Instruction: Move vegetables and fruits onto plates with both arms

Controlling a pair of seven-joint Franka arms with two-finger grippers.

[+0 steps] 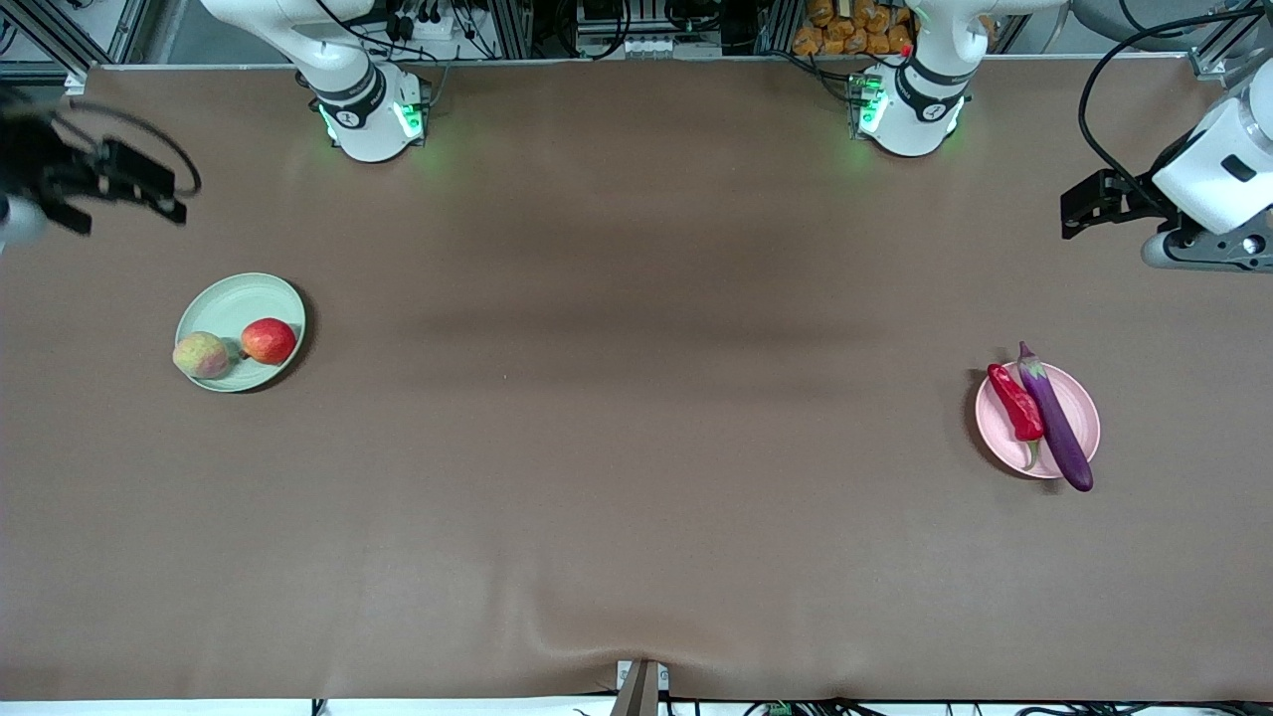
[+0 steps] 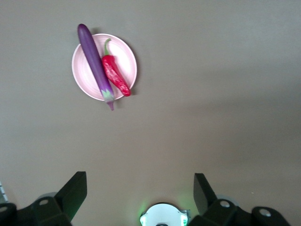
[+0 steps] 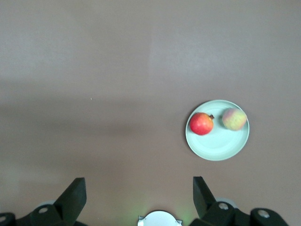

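Brown table (image 1: 636,447) holds a green plate (image 1: 231,298) with two fruits (image 1: 269,340) and a pink plate (image 1: 1079,403) with eggplant (image 1: 1056,423) and chili (image 1: 1014,401), while the left gripper (image 2: 140,190) and right gripper (image 3: 139,193) hang wide open, holding nothing.

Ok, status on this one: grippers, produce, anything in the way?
Left gripper and right gripper open, empty, raised at table ends. Eggplant and chili on pink plate; both fruits on green plate. Nothing blocking.

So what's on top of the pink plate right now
The purple eggplant and the red chili pepper lie side by side on the pink plate, the eggplant's ends overhanging the rim. The strips of plate under them are covered.
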